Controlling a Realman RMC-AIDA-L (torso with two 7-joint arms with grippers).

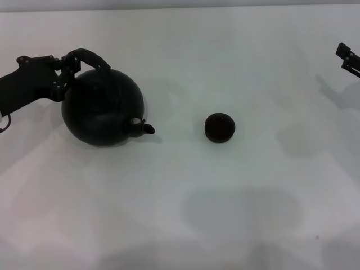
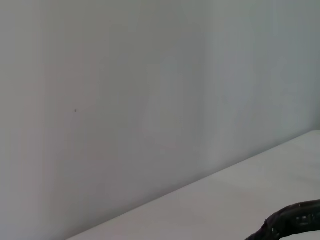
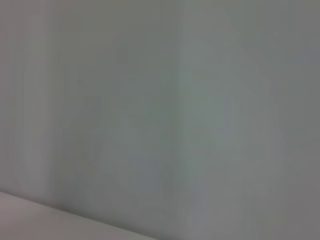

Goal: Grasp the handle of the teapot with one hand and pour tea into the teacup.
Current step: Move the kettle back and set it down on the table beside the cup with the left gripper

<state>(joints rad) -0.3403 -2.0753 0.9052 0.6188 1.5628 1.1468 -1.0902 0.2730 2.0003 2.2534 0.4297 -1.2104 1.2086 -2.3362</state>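
Table [image 1: 225,225] took up nearly all of the head view, white and bare around the pieces. Teapot [image 1: 102,107] was the biggest thing on it, round and black, sitting at the left and upright, its spout [image 1: 142,127] pointing right and toward the near side. Left gripper [image 1: 66,70] reached in from the left edge and met the handle [image 1: 90,58] at its left end, on the far side of the pot; its jaws appeared clamped on the handle there. I could see a short stretch of that same dark handle in the corner of the left wrist view [image 2: 290,224], with wall and table edge beyond it. Right gripper [image 1: 349,59] sat at the far right edge, well apart from everything; I could not tell whether its jaws were apart or together. Teacup [image 1: 219,127], small, round and black, stood upright near the middle of the table, to the right of the spout and apart from it.
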